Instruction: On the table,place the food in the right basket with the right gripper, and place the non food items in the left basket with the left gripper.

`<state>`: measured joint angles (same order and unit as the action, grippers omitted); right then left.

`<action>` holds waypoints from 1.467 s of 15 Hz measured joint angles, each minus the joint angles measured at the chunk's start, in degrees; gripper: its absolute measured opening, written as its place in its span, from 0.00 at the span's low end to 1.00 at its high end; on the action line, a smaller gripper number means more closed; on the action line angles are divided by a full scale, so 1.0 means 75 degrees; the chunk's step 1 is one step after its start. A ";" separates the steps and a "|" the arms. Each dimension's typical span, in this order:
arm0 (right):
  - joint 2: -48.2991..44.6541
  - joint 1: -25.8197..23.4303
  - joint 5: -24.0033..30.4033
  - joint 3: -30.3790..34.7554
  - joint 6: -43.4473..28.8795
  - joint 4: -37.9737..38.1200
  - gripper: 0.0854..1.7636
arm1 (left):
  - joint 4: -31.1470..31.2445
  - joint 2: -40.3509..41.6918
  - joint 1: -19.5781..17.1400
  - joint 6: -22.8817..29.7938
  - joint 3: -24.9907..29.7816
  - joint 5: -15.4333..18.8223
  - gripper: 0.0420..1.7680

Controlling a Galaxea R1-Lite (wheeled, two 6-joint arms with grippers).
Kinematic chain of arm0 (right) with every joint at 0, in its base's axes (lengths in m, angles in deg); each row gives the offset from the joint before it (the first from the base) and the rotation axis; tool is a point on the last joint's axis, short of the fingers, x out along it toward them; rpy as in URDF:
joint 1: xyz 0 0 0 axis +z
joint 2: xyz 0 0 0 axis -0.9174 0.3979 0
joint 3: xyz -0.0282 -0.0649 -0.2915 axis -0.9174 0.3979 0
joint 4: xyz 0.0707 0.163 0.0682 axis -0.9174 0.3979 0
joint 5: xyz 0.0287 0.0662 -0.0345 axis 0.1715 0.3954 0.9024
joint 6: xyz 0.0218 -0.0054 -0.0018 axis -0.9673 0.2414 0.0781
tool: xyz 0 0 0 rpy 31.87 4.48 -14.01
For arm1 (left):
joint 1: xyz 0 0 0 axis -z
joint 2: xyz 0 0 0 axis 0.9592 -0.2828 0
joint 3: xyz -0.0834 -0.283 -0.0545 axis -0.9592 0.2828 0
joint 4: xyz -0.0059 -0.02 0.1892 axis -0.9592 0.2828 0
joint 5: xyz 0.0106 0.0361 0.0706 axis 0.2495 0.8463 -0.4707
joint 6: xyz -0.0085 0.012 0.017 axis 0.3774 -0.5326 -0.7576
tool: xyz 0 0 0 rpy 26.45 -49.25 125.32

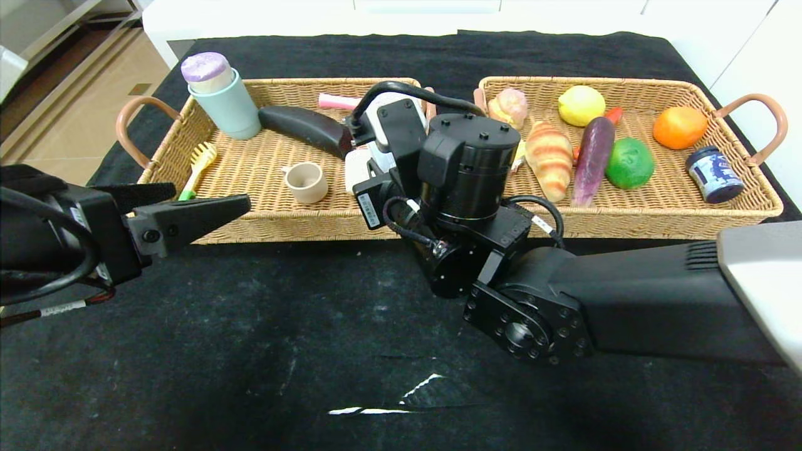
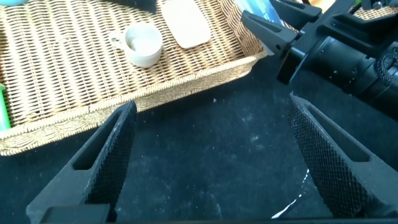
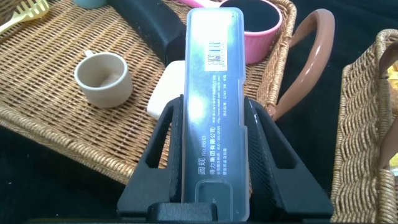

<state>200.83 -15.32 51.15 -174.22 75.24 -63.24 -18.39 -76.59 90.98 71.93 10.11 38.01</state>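
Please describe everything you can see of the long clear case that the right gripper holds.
The clear case is a long, flat, translucent plastic box with rounded corners and a printed label with a barcode and small text. The right gripper is shut on its long sides. It hangs above the inner end of the left basket, over a white bar; it touches only the gripper's fingers.

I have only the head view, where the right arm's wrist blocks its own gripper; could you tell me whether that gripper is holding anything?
Observer: Yes. In the right wrist view the right gripper is shut on a long translucent plastic case with a printed label.
Operator: Thank you. What lies under the case?
Observer: The right end of the left basket, with a flat white block beneath the case and a beige cup beside it.
Operator: And is anything between the left gripper's fingers?
Observer: No. The left gripper is open with only black cloth between them.
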 joint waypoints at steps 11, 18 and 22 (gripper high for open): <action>0.0050 -0.0011 -0.0015 0.0007 0.0005 -0.0114 0.71 | 0.0000 -0.0033 0.0000 -0.0003 0.0020 0.0000 0.97; 0.0000 0.0018 -0.0081 0.0114 0.0003 -0.0463 0.86 | 0.0002 -0.0041 0.0000 -0.0011 0.0031 0.0000 0.97; -0.0423 0.0093 -0.0039 0.0933 -0.0018 -0.0632 0.90 | 0.0020 -0.0047 0.0000 -0.0015 0.0041 0.0010 0.97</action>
<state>197.66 -14.62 50.86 -167.23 75.11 -67.98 -18.24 -76.94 90.98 71.82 10.41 38.08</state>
